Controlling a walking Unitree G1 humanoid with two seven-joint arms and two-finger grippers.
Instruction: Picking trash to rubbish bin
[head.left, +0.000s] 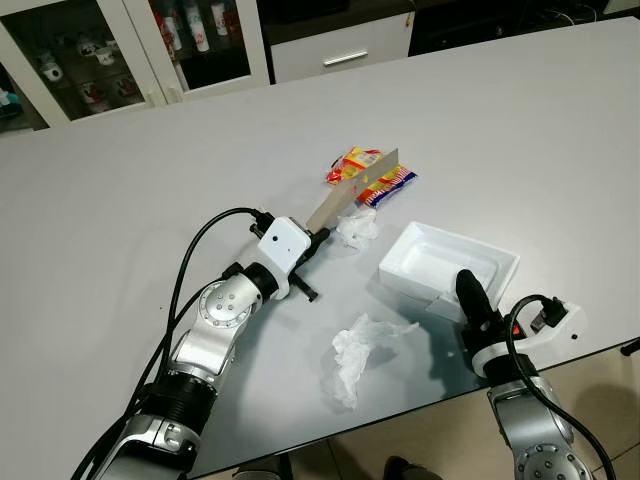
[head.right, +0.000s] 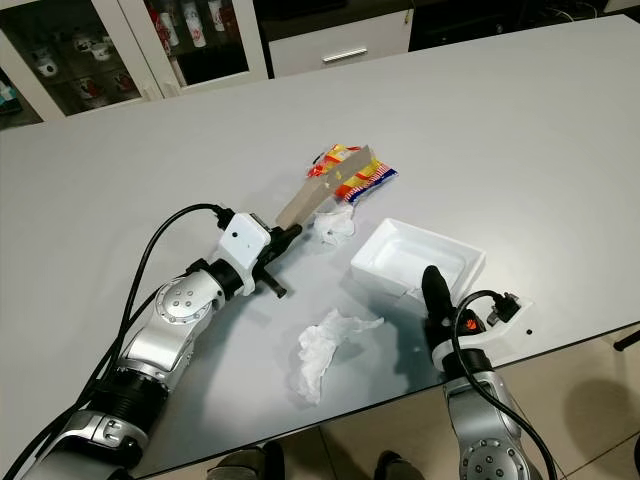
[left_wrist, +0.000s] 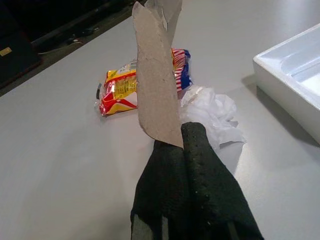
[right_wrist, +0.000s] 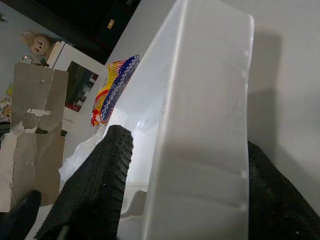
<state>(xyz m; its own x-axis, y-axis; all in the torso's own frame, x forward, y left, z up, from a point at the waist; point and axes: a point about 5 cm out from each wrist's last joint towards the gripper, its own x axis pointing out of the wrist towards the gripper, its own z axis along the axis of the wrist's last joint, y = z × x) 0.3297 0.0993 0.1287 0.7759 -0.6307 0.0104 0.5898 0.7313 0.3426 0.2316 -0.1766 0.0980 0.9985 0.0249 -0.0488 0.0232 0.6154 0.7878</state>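
Observation:
My left gripper (head.left: 322, 233) is shut on the lower end of a brown cardboard strip (head.left: 355, 190), which slants up over the grey table. Behind the strip lies a red and yellow snack wrapper (head.left: 392, 182), and a small crumpled tissue (head.left: 357, 226) sits just beside the gripper. A larger crumpled tissue (head.left: 358, 350) lies near the table's front edge. My right gripper (head.left: 465, 290) is at the near corner of a white foam tray (head.left: 450, 262). In the right wrist view its black fingers (right_wrist: 100, 185) stand on either side of the tray's wall (right_wrist: 200, 125), closed on it.
The grey table (head.left: 500, 120) stretches wide to the back and left. Its front edge (head.left: 400, 415) runs just before my arms. Glass-door cabinets (head.left: 90, 60) and a white drawer unit (head.left: 340, 50) stand behind the table.

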